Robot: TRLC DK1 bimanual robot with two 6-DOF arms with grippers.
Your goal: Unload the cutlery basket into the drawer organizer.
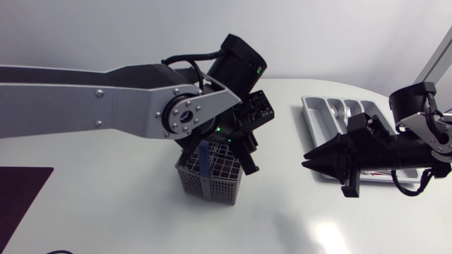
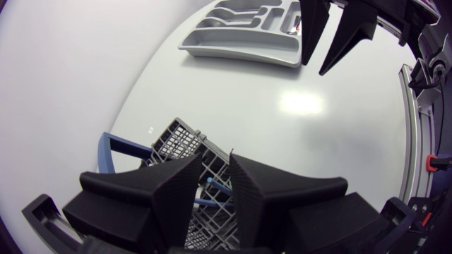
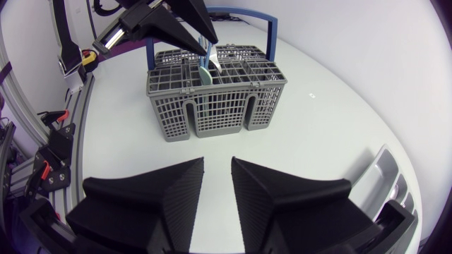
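Note:
The grey cutlery basket (image 1: 210, 178) with its blue handle (image 1: 203, 159) stands mid-table. My left gripper (image 1: 248, 156) hangs right over it, fingers a little apart and open. In the right wrist view a pale green utensil handle (image 3: 205, 71) sticks up out of the basket (image 3: 212, 102) just below the left gripper's fingertips (image 3: 209, 41). The left wrist view shows the basket's grey grid and blue handle low between the fingers. My right gripper (image 1: 311, 161) is open and empty at the near left edge of the grey drawer organizer (image 1: 308, 113).
The organizer (image 2: 240, 48) holds some silver cutlery in its far slots and a red-marked piece near its front. A dark mat (image 1: 21, 192) lies at the table's front left. Bare white table lies in front of the basket.

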